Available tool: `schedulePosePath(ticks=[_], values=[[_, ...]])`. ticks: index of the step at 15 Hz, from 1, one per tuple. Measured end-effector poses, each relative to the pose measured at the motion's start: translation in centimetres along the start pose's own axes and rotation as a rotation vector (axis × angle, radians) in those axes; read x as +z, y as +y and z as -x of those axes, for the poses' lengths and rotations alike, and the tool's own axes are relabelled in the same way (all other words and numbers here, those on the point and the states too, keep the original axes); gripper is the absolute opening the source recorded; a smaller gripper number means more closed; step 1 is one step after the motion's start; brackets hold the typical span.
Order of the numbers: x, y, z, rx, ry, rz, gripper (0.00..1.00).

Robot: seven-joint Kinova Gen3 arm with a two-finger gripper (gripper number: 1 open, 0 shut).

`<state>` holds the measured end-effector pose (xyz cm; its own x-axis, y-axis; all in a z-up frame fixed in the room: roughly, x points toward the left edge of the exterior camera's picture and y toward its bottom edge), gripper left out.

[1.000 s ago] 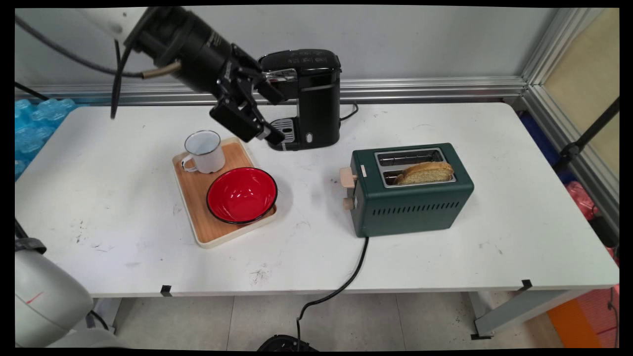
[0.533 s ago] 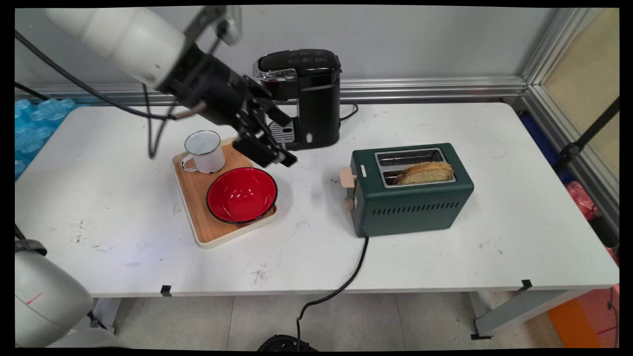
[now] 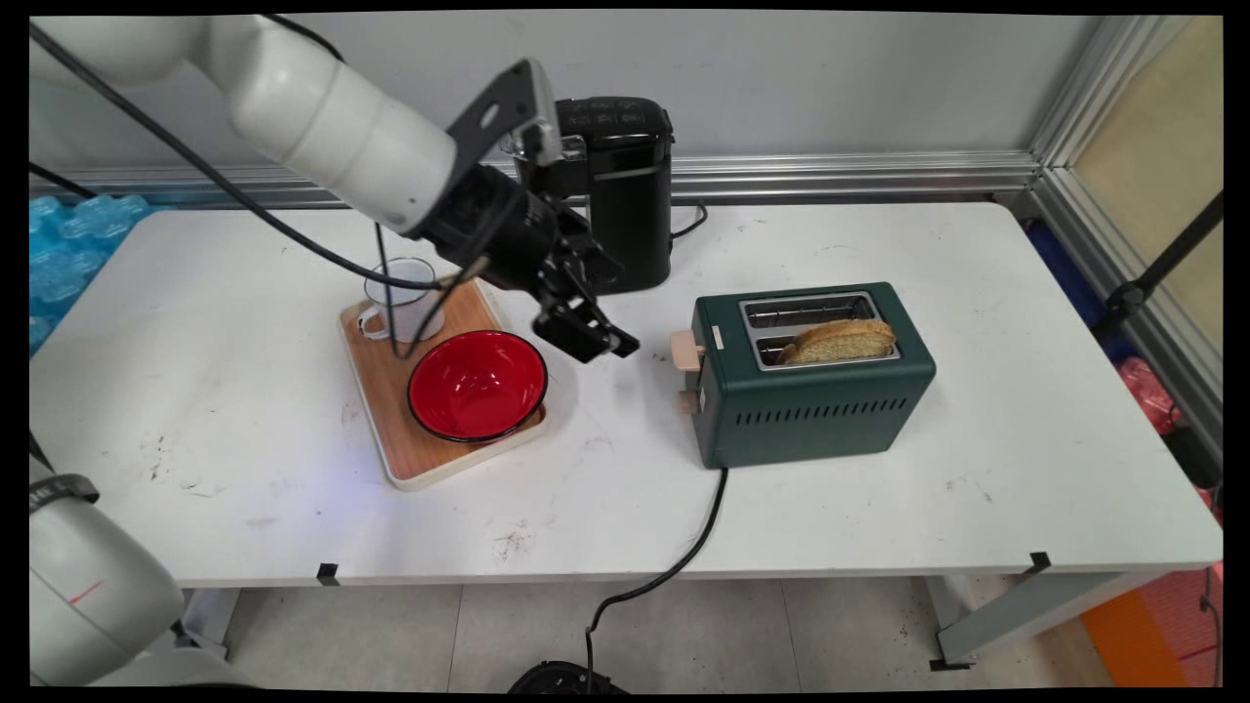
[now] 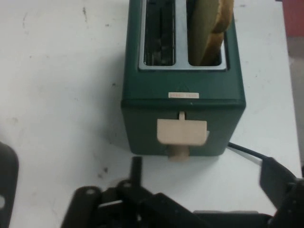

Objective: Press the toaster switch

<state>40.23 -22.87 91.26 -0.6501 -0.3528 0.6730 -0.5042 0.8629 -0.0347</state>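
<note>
Your black end effector (image 3: 598,334) hangs empty, fingers spread wide, above bare bench (image 3: 879,508) between the glossy red bowl (image 3: 477,384) and the boxy matte-green toaster (image 3: 812,376). The toaster's pale wooden lever (image 4: 182,132) faces it; a crusty bread slice (image 3: 840,341) leans in the near slot. The bowl and an enamel mug (image 3: 400,303) share a wood-lined tray (image 3: 410,449). Behind stands a black coffee machine (image 3: 625,195), before a grey wall.
</note>
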Motion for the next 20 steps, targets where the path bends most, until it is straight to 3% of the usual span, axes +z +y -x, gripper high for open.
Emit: schedulePosePath(ticks=[1, 9, 20], values=[[0.6, 0.0, -0.1, 0.001, 0.000, -0.003, 0.00], [5.0, -0.4, -0.9, 0.002, -0.018, -0.022, 0.00], [9.0, -0.9, -0.8, -0.004, -0.048, -0.011, 0.00]])
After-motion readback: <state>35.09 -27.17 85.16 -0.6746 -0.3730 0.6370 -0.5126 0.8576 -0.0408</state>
